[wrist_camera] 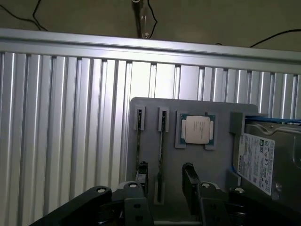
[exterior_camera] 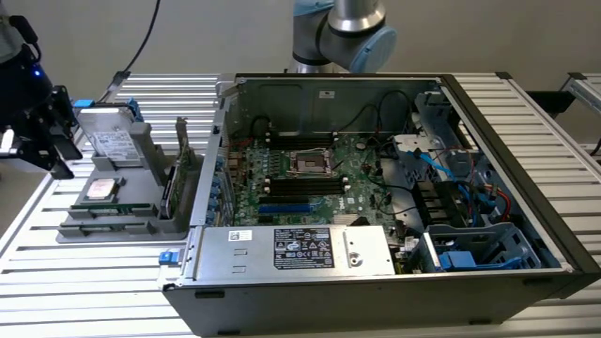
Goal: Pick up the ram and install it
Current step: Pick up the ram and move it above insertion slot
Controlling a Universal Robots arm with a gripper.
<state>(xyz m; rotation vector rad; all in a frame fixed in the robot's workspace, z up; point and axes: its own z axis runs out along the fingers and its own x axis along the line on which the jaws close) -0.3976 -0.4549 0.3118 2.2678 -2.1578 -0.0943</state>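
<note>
The tool is held open over the ram, which is stood on edge in the grey holder, presumably so its faces can be gripped.

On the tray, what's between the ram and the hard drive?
The CPU sits between the ram and the hard drive; the wrist view shows it best.

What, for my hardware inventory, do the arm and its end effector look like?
The arm is silver-grey and cylindrical, with pale blue round caps. The end effector is black: two narrow fingers on a matte body with small silvery bolts.
</note>
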